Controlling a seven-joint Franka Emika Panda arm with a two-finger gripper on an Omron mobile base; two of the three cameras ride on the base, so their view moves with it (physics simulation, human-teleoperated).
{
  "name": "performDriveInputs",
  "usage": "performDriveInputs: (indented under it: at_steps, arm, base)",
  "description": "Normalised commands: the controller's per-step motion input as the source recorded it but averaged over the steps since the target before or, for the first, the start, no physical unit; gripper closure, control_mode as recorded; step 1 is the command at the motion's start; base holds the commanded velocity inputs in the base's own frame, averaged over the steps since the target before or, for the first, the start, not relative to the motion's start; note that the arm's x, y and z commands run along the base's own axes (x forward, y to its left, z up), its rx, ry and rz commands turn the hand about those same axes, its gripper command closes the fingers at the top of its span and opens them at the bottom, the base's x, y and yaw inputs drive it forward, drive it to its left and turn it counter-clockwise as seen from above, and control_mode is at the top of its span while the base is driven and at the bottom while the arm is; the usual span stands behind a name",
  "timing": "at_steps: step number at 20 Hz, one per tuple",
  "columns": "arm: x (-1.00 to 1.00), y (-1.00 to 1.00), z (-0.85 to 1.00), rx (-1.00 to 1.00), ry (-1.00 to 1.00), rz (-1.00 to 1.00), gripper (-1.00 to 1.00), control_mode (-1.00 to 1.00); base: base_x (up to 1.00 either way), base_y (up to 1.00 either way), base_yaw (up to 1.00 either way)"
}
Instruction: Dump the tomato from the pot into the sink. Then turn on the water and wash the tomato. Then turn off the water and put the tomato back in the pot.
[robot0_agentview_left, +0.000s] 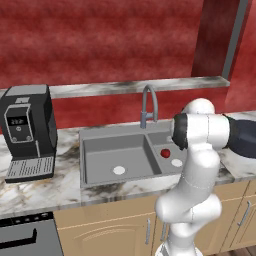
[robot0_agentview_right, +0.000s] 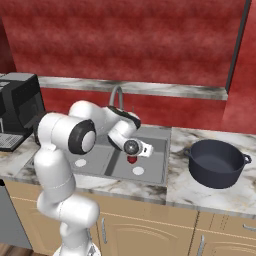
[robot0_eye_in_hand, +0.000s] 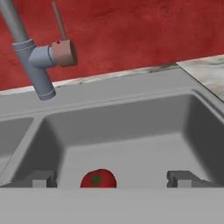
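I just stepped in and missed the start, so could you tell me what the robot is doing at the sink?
The robot arm is reaching over the sink. The tomato lies in the basin nearer the pot, which stands empty and upright on the counter. The gripper is open, hanging above the tomato with a finger to each side, holding nothing. No water runs from the faucet.

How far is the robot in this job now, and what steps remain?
Done: the tomato lies in the right basin of the sink, and the pot stands upright on the counter beside it. In hand: the gripper hangs open over the tomato, fingers apart, near the faucet. No water is visible. Left: washing, shutting the water off, returning the tomato to the pot.
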Motion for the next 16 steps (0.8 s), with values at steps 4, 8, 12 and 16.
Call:
performDriveInputs:
  at_steps: [4,8,12,16]
  arm:
    - [-0.18,-0.18,0.68,0.1,-0.13,0.03,-1.0,-1.0]
    - [-0.12,-0.03,0.73,0.08,-0.12,0.05,-1.0,-1.0]
    - [-0.11,-0.03,0.87,0.12,-0.1,0.07,-1.0,-1.0]
    - [-0.08,-0.18,0.88,0.18,-0.01,0.06,-1.0,-1.0]
  base:
    - [0.0,0.0,0.0]
    - [0.0,0.0,0.0]
    - [0.0,0.0,0.0]
    - [0.0,0.0,0.0]
